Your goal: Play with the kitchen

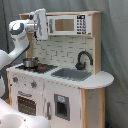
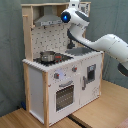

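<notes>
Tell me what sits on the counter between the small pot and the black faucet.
In the first exterior view, between the pot and the faucet lie the stovetop's red burner and the grey sink basin; nothing else stands there.

Pot (image 1: 30, 62) on kitchen (image 1: 75, 95) stovetop, beside sink (image 1: 71, 74)

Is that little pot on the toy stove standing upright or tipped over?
Upright: the pot sits flat on the stovetop, rim level in both exterior views.

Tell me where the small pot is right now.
The small pot sits on the stovetop at the first exterior view's left end of the kitchen counter, left of the grey sink and below the hood.
</notes>
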